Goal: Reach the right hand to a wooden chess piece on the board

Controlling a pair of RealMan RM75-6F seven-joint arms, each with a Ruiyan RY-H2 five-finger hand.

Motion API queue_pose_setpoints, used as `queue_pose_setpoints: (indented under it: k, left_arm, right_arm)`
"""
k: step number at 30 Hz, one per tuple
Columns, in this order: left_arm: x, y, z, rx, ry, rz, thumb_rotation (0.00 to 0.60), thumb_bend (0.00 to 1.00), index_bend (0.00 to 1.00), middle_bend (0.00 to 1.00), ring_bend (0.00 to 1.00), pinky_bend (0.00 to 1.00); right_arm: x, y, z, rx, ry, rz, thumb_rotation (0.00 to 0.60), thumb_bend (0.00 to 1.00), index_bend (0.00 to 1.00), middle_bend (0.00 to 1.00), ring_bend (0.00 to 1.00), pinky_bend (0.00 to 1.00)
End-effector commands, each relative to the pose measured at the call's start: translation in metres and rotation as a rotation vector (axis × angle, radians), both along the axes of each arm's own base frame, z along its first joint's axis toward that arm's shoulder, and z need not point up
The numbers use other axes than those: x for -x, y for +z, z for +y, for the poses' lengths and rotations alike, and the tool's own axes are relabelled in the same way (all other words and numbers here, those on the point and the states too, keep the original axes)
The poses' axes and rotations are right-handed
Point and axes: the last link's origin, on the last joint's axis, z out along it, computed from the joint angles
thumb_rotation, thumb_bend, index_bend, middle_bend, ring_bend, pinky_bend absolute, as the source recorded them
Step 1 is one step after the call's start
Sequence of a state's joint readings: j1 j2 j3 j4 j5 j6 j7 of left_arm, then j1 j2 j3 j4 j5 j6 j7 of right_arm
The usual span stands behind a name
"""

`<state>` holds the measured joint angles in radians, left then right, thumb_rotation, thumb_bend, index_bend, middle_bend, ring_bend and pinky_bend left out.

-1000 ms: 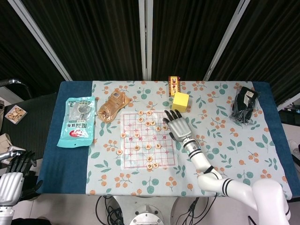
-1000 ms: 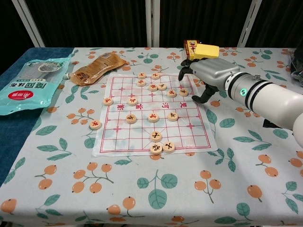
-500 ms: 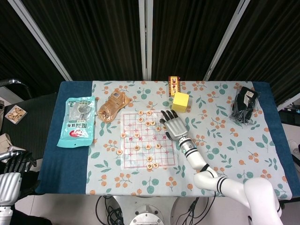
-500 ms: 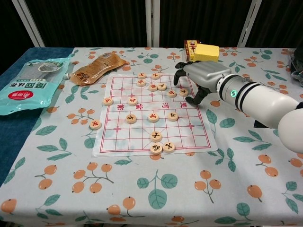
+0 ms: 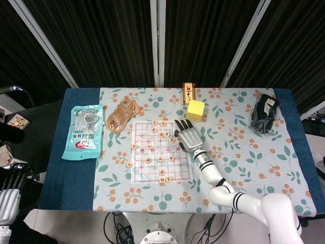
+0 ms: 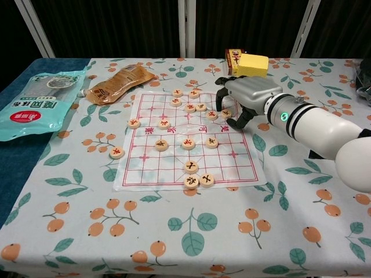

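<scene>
A white cloth chess board with a red grid lies mid-table and carries several round wooden pieces. My right hand hovers low over the board's far right corner with its fingers spread and curled downward. One wooden piece lies just beneath it, between fingers and thumb, and another piece sits right beside the fingertips. Nothing is held. My left hand hangs off the table's left edge at the bottom of the head view, holding nothing.
A yellow box and a red box stand just behind the right hand. A brown pouch and a teal bag lie to the left. One stray piece sits off the board. A black object lies far right.
My right hand has moved left and down from the board's right side onto its far right corner. The left hand has sunk lower in the head view.
</scene>
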<state>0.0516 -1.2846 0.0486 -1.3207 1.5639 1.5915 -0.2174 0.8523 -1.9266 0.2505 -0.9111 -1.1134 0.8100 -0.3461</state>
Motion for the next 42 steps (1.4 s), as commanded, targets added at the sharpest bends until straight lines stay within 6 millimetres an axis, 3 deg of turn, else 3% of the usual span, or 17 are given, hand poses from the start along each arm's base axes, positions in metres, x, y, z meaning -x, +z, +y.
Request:
queue_pose_setpoints:
  k: [1, 20, 34, 42]
  left_arm:
    - [0.0, 0.0, 0.0, -0.002, -0.001, -0.001, 0.6, 0.21, 0.07, 0.04, 0.0, 0.04]
    - [0.0, 0.001, 0.0, -0.003, 0.004, -0.006, 0.6, 0.21, 0.07, 0.04, 0.0, 0.04]
    - [0.003, 0.001, 0.0, -0.004, 0.013, -0.016, 0.6, 0.21, 0.07, 0.04, 0.0, 0.04]
    - [0.003, 0.002, -0.001, -0.008, 0.011, -0.018, 0.6, 0.21, 0.07, 0.04, 0.0, 0.04]
  right_arm:
    - [0.0, 0.001, 0.0, 0.014, 0.001, -0.005, 0.6, 0.33, 0.41, 0.0, 0.0, 0.0]
    - [0.002, 0.001, -0.001, 0.042, -0.002, -0.012, 0.6, 0.33, 0.4, 0.0, 0.0, 0.0]
    - [0.001, 0.001, 0.0, 0.052, 0.004, -0.022, 0.6, 0.33, 0.51, 0.0, 0.0, 0.0]
    - [-0.013, 0.005, -0.001, 0.066, 0.036, -0.075, 0.6, 0.33, 0.52, 0.0, 0.0, 0.0]
